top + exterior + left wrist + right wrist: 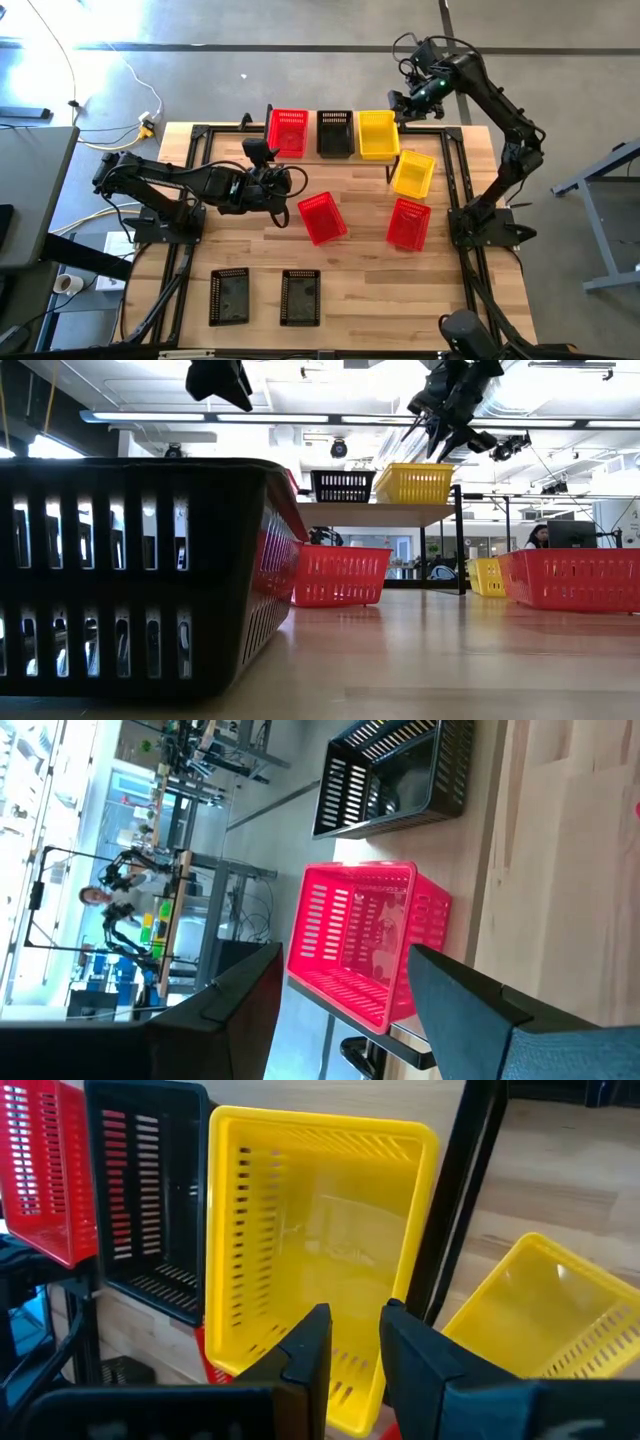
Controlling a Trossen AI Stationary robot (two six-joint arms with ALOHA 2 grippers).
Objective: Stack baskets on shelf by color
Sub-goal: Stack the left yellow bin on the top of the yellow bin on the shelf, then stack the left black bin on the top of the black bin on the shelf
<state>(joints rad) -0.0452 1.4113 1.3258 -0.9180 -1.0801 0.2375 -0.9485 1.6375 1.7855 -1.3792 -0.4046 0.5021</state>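
Note:
The shelf point(333, 156) stands at the table's far side. On its top sit a red basket point(288, 130), a black basket point(335, 133) and a yellow basket point(378, 135) in a row. My right gripper point(402, 105) hangs just above the yellow basket's point(310, 1230) right end, fingers pointing down and slightly apart, with nothing between them; the low view shows it point(440, 420) clear of the basket point(413, 482). My left gripper point(263, 152) waits open in front of the shelf's left end, facing the red basket point(360, 950).
On the table lie a yellow basket point(413, 173), two red baskets point(408, 222) point(322, 217), and two black baskets point(229, 296) point(300, 297) near the front edge. A black shelf leg point(460, 1210) stands between the two yellow baskets.

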